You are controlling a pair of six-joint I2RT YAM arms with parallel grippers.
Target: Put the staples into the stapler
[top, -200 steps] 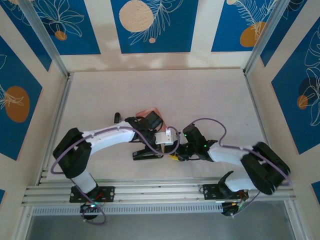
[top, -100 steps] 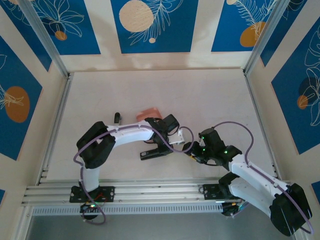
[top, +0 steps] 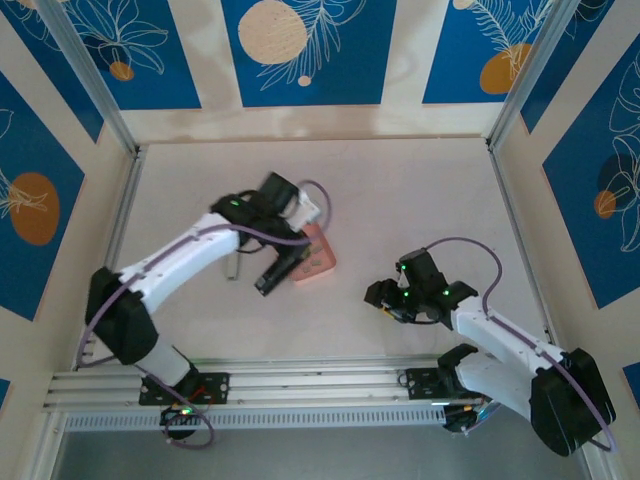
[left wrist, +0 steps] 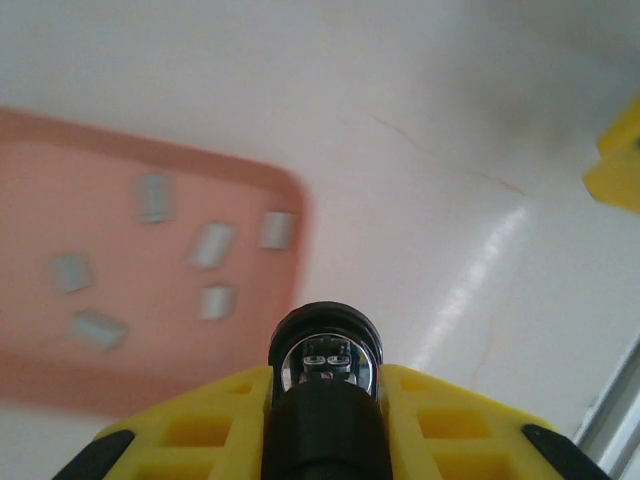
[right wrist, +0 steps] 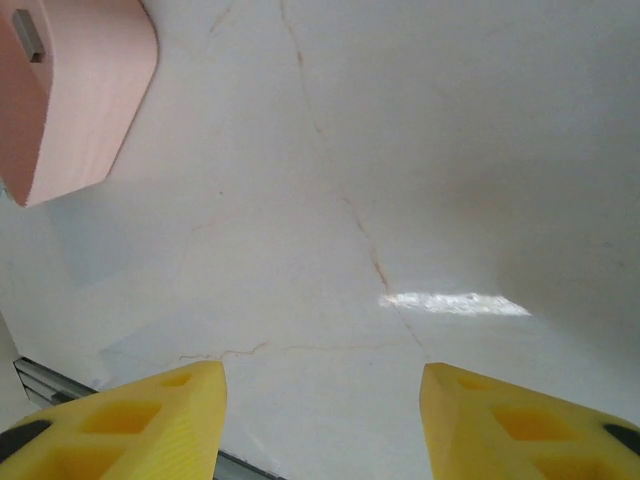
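Note:
My left gripper (top: 272,272) hangs beside the salmon-pink tray (top: 316,255), shut on the stapler (left wrist: 325,362). In the left wrist view the stapler's round black-and-silver end faces the camera between the yellow fingers (left wrist: 190,440). From above, the stapler (top: 267,282) is a dark slim bar under the wrist. Several small grey staples (left wrist: 211,244) lie loose in the tray (left wrist: 60,345), ahead and to the left of the stapler's tip. My right gripper (top: 385,294) sits low over bare table to the right, open with nothing between its fingers (right wrist: 150,415). The tray's corner (right wrist: 90,90) with one staple (right wrist: 30,35) shows there.
A small grey-black object (top: 232,266) lies on the table partly under my left arm. Aluminium rails (top: 310,385) run along the near edge and both sides. The white table surface (top: 400,190) stretches behind and to the right of the tray.
My left arm has swung from the front centre back and left, carrying the stapler to the tray. My right arm has pulled away to the right, and the grippers have come apart.

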